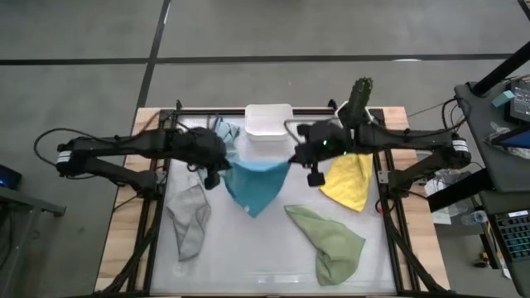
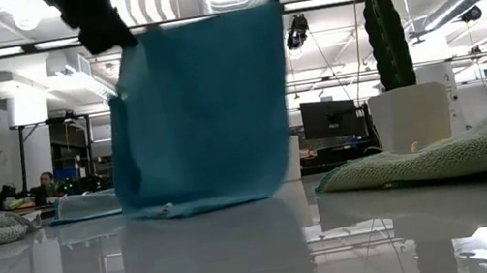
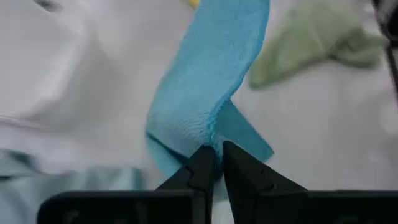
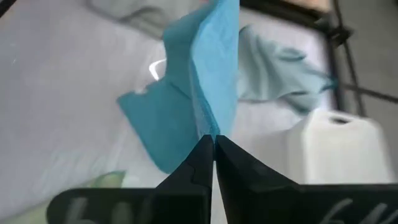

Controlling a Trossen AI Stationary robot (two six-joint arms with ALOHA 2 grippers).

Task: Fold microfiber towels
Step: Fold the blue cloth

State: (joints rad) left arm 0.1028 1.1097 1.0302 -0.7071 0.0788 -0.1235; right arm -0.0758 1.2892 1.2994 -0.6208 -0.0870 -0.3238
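Hanging between the two arms above the middle of the table [image 1: 273, 265], the bright blue towel [image 1: 255, 184] is stretched by its upper corners, its lower edge reaching down to the tabletop in the low view. The left gripper [image 1: 213, 178] pinches one upper corner; in the left wrist view its fingers [image 3: 202, 171] are pressed together on the cloth edge. The right gripper [image 1: 315, 176] pinches the opposite corner, its jaws shut tight on the blue fabric in the right wrist view.

The white plastic tub [image 1: 268, 121] stands at the far edge of the table, between the two arms and behind the hanging towel. From above its inside shows only white; whether anything lies in it cannot be told. No towel shows inside it.

The pale blue-grey towel [image 1: 225, 130] lies crumpled just beside the tub, on the left arm's side. The grey towel [image 1: 190, 218] lies rumpled on the table below the left arm. The yellow towel [image 1: 349, 182] lies spread under the right arm, near the right gripper. The sage green towel [image 1: 330, 242] lies loosely bunched at the near right part of the table, well apart from the tub.

A cactus [image 1: 360, 95] in a white pot stands at the far right corner.
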